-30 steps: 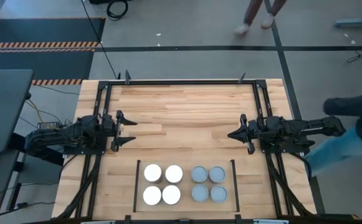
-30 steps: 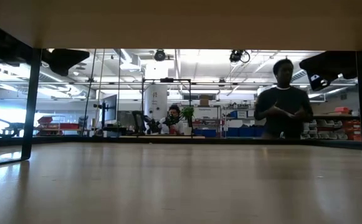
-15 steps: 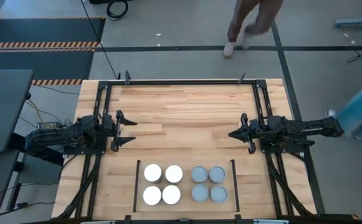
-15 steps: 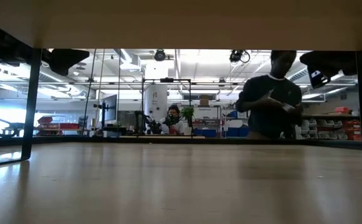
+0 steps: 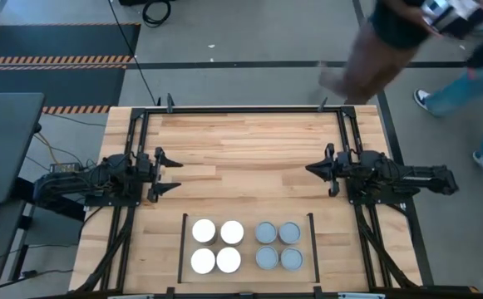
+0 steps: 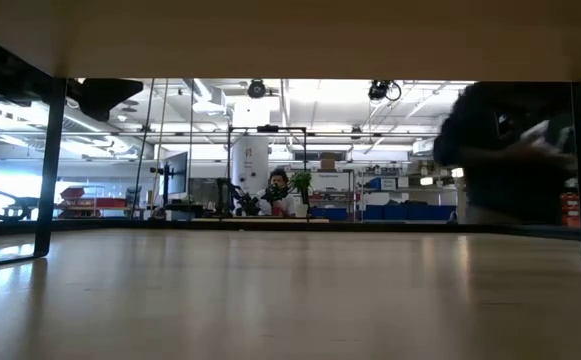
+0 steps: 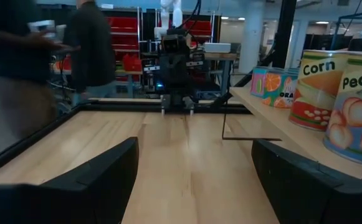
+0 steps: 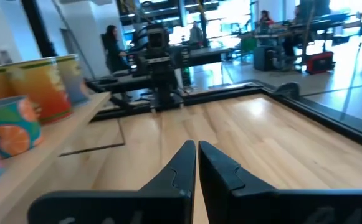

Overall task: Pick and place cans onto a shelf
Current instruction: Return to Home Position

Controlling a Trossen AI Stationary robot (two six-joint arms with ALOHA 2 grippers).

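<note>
Cans (image 5: pixel 247 246), eight in all, stood on the shelf (image 5: pixel 247 221) at lower centre of the high view. Four white-topped ones formed a block on the left and four grey-topped ones a block on the right, the blocks just beside each other between the black rails. Neither arm held any.

Left gripper (image 5: pixel 173 175): at mid-left over the bench (image 5: pixel 249 141), well apart from the shelf, in the same place as half a second before. Fingers released, spread wide and empty.

Right gripper (image 5: pixel 310 169): at mid-right, fingers clenched together on nothing. It had shifted a little toward the top of the frame since the earlier picture, and the arm behind it lay straighter. Judged from this and the full shelf, placing was finished and only the settling of the arms remained.

Person (image 5: pixel 391 37): had crossed from upper centre to upper right beyond the bench, with no bearing on the task.

Views compared: only the wrist views gave the labels. The left wrist view showed a corn can (image 7: pixel 318 87) and a peach can (image 7: pixel 358 118) at its right edge. The right wrist view confirmed the pressed-together fingers (image 8: pixel 179 163). The low view showed bare bench top and the blurred passer-by (image 6: pixel 510 150), but no can.
</note>
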